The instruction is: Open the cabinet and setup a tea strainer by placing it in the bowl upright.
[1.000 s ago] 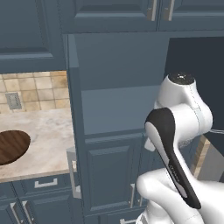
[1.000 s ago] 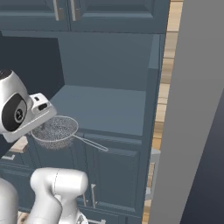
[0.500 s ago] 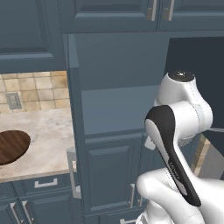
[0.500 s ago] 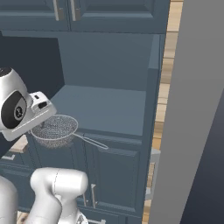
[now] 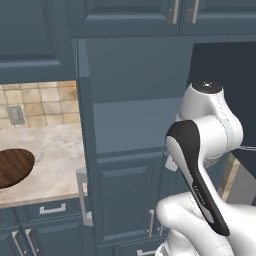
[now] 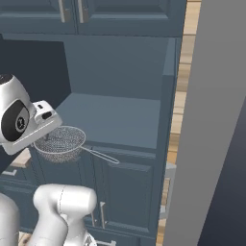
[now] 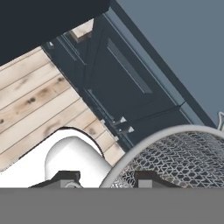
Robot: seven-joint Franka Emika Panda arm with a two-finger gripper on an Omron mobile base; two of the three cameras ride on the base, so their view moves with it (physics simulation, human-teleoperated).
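Note:
The cabinet [image 5: 140,75] stands open, its inner shelf [image 6: 115,120] bare. In front of that shelf my gripper [image 6: 46,136] is shut on the rim of the tea strainer [image 6: 60,143], a silver mesh basket held upright with its wire handle [image 6: 101,154] pointing right. In the hand view the strainer's rim and mesh [image 7: 183,157] run between my gripper's [image 7: 107,178] two tips. The dark wooden bowl [image 5: 12,167] sits on the counter far to the left. My arm hides the hand in the left base view.
The cabinet's left door [image 5: 82,125] stands edge-on between the shelf and the marble counter [image 5: 55,150]. Lower doors [image 5: 130,195] and drawers [image 5: 52,209] sit below. A tall grey panel [image 6: 211,120] rises close on the right. Wooden floor [image 7: 35,96] lies below.

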